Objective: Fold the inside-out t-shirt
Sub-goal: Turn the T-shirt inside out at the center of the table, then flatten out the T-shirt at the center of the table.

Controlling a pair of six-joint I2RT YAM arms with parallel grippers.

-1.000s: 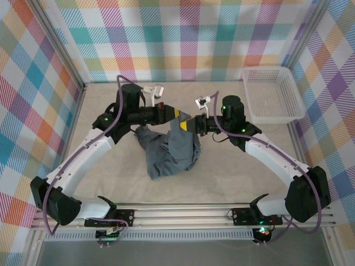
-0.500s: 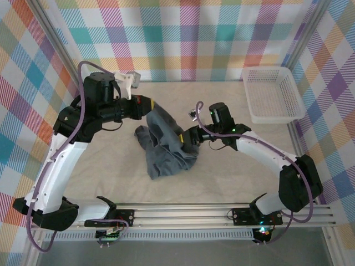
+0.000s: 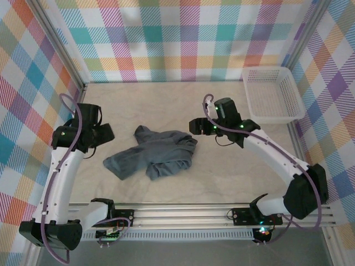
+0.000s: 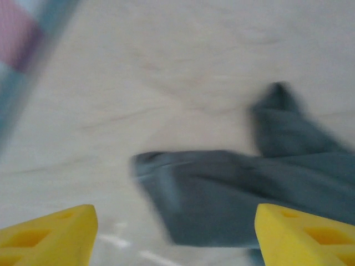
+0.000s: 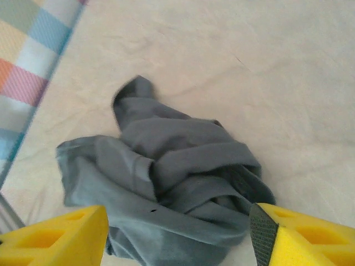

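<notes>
The inside-out t-shirt lies crumpled in a slate blue-grey heap on the beige table, one flap stretched out to the left. My left gripper hovers just left of the heap, open and holding nothing. From the left wrist camera, a blurred corner of the t-shirt lies on the table between the wide-apart yellow fingers. My right gripper is at the heap's upper right, also open. Seen from the right wrist camera, the bunched t-shirt lies below the right gripper, apart from its fingers.
A white mesh basket stands at the back right corner. Checked cloth walls and metal frame posts close in the table on three sides. Bare beige surface lies in front of and behind the shirt.
Both grippers have opened and let go of the shirt, which has dropped onto the table and spread leftwards. The left arm has swung left and down; the right gripper has drawn back slightly.
</notes>
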